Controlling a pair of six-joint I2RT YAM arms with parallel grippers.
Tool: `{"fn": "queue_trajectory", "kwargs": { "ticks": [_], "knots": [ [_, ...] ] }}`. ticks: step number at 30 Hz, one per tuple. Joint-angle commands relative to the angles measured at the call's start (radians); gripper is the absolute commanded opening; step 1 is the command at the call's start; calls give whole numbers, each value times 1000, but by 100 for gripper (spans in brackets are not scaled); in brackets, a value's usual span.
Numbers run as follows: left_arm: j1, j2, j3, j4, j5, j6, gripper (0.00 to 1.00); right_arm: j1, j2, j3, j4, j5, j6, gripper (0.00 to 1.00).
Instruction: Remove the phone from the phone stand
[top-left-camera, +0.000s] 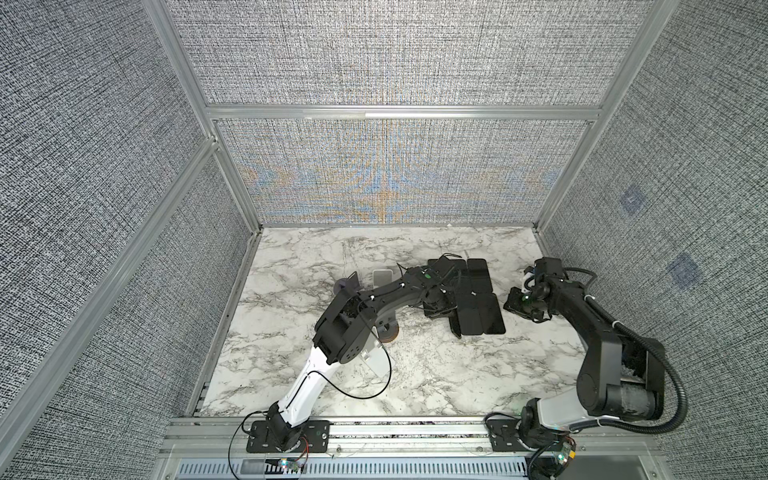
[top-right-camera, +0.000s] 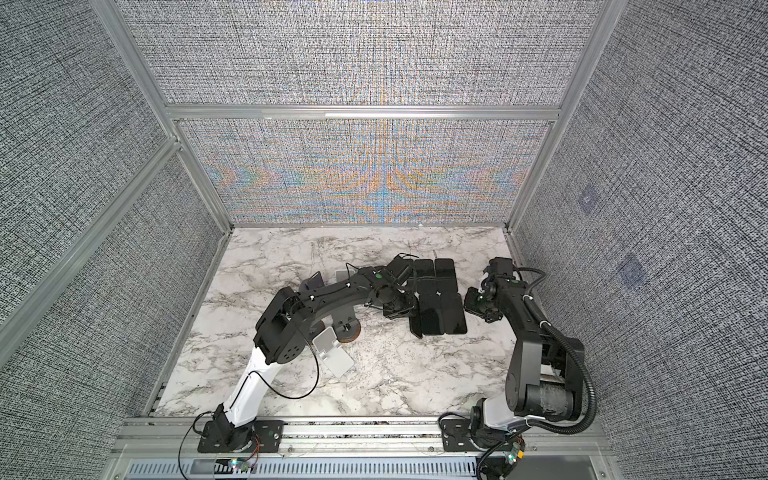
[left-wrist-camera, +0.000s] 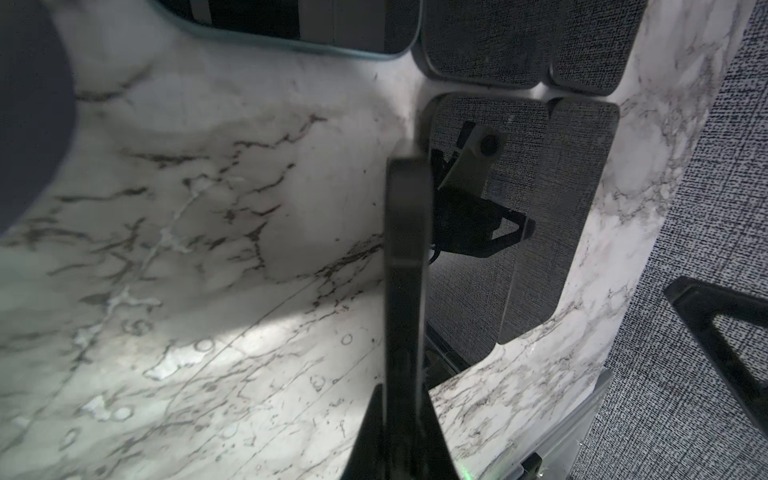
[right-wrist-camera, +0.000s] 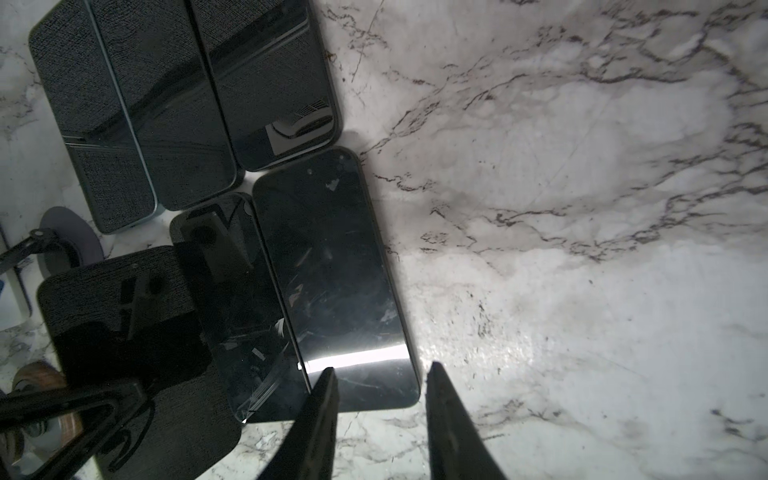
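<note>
My left gripper is shut on a dark phone, which I see edge-on between its fingers. In both top views this phone stands on edge at the near left corner of several dark phones lying flat on the marble. It is clear of every stand. A silver phone stand sits empty beside the left arm. My right gripper is open just above the near corner of a flat phone, with nothing between its fingers. In a top view it hangs right of the group.
A second silver stand and a dark stand on a purple base stand behind the left arm. A round wooden base shows under that arm. Fabric walls with metal rails enclose the marble table.
</note>
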Motion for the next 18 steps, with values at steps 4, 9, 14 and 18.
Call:
{"fn": "queue_trajectory", "kwargs": {
  "ticks": [4,9,14,18],
  "knots": [
    [0,-17,-37,-5,-55,5,13,2,0,-6,10,-11,-5,35],
    [0,-44,-88,26,-84,-7,27,2,75,14,9,50,-13,39],
    [-1,-67,-147,83,-89,-9,36,3,145,66,28,97,-12,32],
    [0,-73,-166,97,-101,-9,40,8,185,79,41,153,-16,24]
  ]
}}
